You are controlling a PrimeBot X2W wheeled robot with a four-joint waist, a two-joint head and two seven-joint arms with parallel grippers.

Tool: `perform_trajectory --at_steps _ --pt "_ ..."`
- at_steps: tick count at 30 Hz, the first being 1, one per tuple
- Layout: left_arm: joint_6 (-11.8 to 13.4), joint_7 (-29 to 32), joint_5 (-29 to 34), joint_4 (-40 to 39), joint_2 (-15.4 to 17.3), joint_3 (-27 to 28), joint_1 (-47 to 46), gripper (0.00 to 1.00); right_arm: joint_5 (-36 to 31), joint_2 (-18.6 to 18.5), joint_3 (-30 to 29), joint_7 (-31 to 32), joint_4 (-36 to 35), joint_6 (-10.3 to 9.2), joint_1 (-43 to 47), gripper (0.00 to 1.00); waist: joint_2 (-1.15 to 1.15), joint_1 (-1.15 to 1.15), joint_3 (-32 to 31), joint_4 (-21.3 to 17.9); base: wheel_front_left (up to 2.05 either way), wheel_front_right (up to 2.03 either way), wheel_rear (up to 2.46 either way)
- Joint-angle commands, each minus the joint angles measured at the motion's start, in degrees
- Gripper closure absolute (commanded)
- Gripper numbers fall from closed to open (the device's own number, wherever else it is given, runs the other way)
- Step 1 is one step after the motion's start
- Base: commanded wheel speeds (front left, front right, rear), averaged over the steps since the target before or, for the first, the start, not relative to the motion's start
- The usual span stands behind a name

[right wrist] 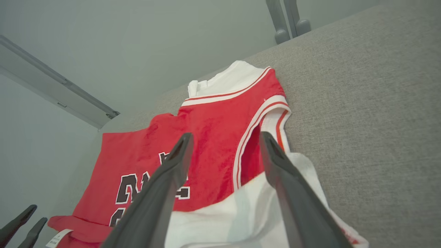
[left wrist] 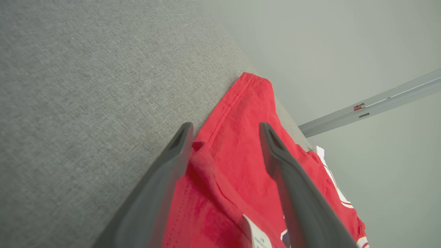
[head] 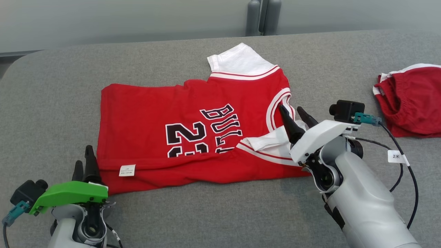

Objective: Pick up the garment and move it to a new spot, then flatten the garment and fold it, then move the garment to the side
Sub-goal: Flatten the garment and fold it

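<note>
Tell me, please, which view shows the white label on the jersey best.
The head view: the label lies whole and flat on the jersey's near edge. The left wrist view cuts it off at the bottom edge; the right wrist view shows it small, at its bottom left.

The jersey (head: 193, 131) lies on the table's (head: 51, 86) middle, with the second garment (head: 413, 103) well apart to its right.
</note>
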Motion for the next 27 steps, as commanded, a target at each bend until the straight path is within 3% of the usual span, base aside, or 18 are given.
perform_trajectory --at_steps 1,13,27 --pt "-0.6 -0.2 0.8 -0.6 0.6 -0.3 -0.3 0.00 0.5 -0.1 1.1 -1.4 0.0 0.00 -0.8 0.00 0.00 0.00 -0.1 -0.1 0.00 0.00 0.00" --pt "0.1 -0.4 2.4 -7.3 2.7 -0.7 6.6 0.00 3.6 -2.0 6.1 -7.8 -3.6 0.00 -1.8 0.00 0.00 0.00 -1.5 -0.9 0.00 0.00 0.00" --pt "4.1 4.3 2.2 -15.4 3.2 -3.2 18.0 0.00 -1.7 -6.5 1.0 -11.5 -8.9 0.00 8.7 0.00 0.00 0.00 -4.0 -1.3 0.00 0.00 0.00"
